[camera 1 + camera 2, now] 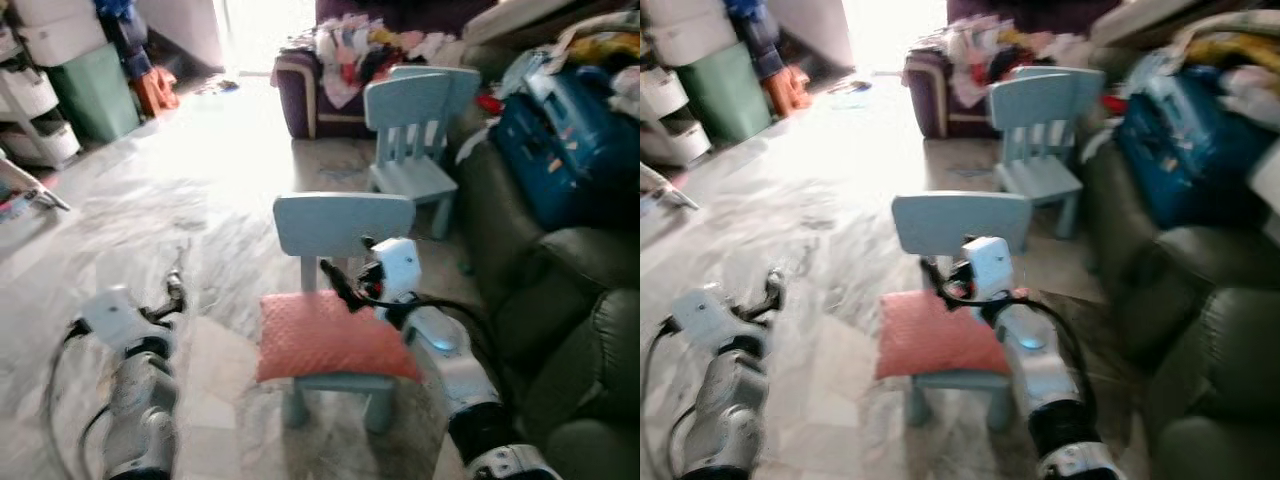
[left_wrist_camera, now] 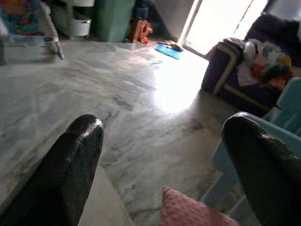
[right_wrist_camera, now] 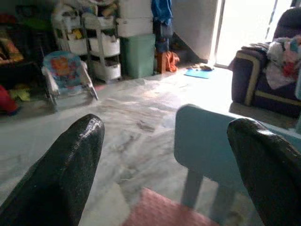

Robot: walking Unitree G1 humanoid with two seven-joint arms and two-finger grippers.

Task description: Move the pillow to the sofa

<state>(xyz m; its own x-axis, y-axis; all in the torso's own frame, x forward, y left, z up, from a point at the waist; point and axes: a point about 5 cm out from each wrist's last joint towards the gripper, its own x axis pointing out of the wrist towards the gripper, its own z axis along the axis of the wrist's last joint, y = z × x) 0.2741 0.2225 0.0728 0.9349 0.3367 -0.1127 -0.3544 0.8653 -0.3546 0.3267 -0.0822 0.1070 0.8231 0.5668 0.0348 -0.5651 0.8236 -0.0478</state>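
pillow (image 1: 330, 338): one, pink, on the near chair (image 1: 340, 228)
chairs: two, pale blue
floor (image 1: 180, 200): grey marble
left gripper (image 2: 164, 155): spread
right gripper (image 3: 164, 155): spread, above pillow

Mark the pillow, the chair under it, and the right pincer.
pillow (image 1: 325, 338), left eye view, middle of its pink top.
chair (image 1: 343, 222), left eye view, centre of its light blue backrest.
right pincer (image 1: 338, 282), left eye view, between its black fingertips, above the pillow.

The two head eyes look forward and down over both arms at the small blue chair (image 1: 340, 260) and marble floor (image 1: 180, 200), while each wrist camera looks low along its own fingers, sharing that chair and floor.
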